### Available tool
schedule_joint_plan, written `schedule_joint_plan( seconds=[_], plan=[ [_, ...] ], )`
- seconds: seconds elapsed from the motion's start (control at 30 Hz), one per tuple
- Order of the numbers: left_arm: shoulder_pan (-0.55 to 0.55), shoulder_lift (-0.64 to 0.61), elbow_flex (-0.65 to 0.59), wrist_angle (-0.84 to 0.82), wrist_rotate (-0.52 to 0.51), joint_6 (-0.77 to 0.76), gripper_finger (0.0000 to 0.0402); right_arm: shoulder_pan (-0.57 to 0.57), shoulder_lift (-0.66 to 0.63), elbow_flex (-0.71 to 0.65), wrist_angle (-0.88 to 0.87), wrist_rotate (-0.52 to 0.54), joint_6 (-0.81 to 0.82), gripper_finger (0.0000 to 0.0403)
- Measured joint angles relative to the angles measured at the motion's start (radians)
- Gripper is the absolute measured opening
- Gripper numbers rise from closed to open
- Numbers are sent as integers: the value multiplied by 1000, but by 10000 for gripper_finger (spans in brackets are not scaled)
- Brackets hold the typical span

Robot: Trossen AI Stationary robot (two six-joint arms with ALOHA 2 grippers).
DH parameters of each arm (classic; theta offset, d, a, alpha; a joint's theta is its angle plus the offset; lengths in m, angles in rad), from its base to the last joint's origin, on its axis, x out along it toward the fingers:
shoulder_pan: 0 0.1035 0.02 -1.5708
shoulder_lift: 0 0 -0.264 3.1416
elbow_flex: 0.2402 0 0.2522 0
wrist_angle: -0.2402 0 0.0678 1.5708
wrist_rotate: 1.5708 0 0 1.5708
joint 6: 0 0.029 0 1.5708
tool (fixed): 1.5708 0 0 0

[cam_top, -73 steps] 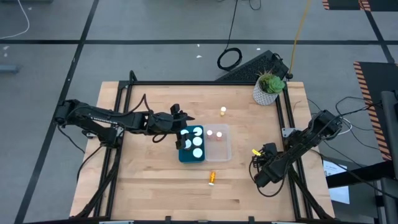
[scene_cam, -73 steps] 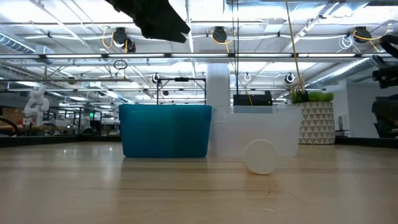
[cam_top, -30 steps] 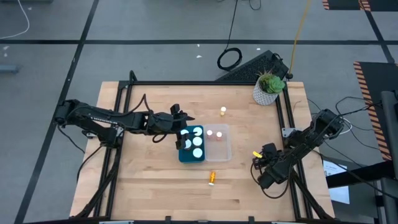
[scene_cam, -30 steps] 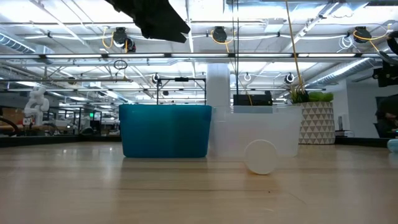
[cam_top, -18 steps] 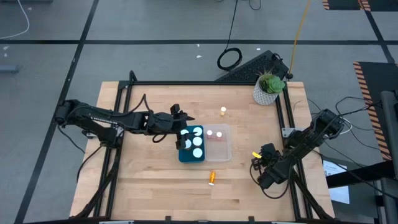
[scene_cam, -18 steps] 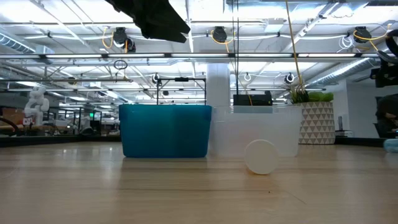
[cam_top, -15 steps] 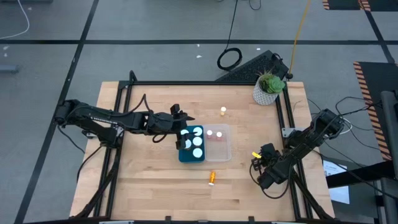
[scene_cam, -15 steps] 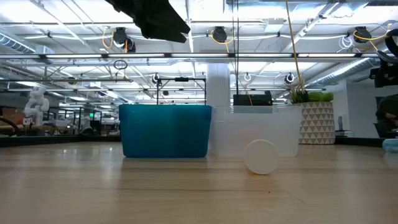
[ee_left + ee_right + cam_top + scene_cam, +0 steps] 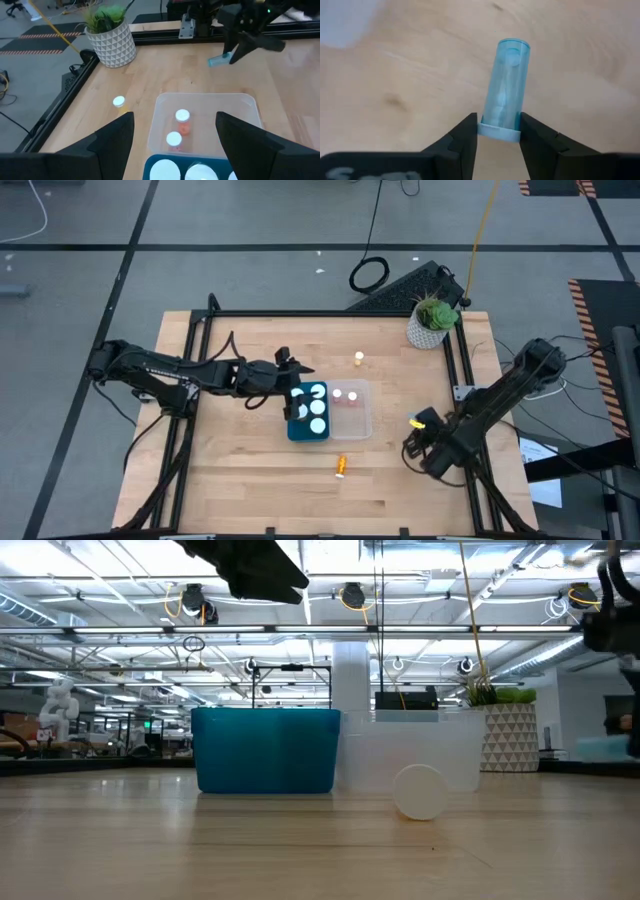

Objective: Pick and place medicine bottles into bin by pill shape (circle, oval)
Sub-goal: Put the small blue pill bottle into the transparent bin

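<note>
Teal bottle [image 9: 506, 90], pinched in the right gripper [image 9: 413, 442], has lifted off the table since before; left gripper [image 9: 291, 385] hangs wide over the blue bin [image 9: 308, 429].

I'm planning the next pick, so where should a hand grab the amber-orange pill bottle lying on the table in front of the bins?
Come from straight above and pinch the amber-orange pill bottle across its body, behind the white cap: it lies on its side, both long flanks free.
</note>
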Motion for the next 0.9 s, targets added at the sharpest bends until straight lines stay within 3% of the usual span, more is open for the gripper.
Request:
schedule_joint_plan(
  seconds=[0.27, 0.37, 0.5, 0.6, 0.7, 0.9],
  plan=[
    [-44, 0, 0, 31, 0, 32, 285, -33, -215, 1, 62, 174, -346, 125],
    [-58, 1, 0, 55, 15, 40, 285, -68, -284, 1, 136, 235, -574, 125],
    [-59, 8, 0, 136, 145, 38, 292, -130, -347, 2, 300, 279, -945, 125],
    [-65, 32, -1, 196, 226, 35, 307, -182, -368, 2, 444, 283, -1190, 125],
    [-74, 75, -1, 280, 245, 35, 325, -223, -366, 3, 568, 246, -1394, 125],
    [-78, 185, -1, 458, 246, 38, 350, -304, -358, 3, 675, 174, -1559, 125]
  ],
)
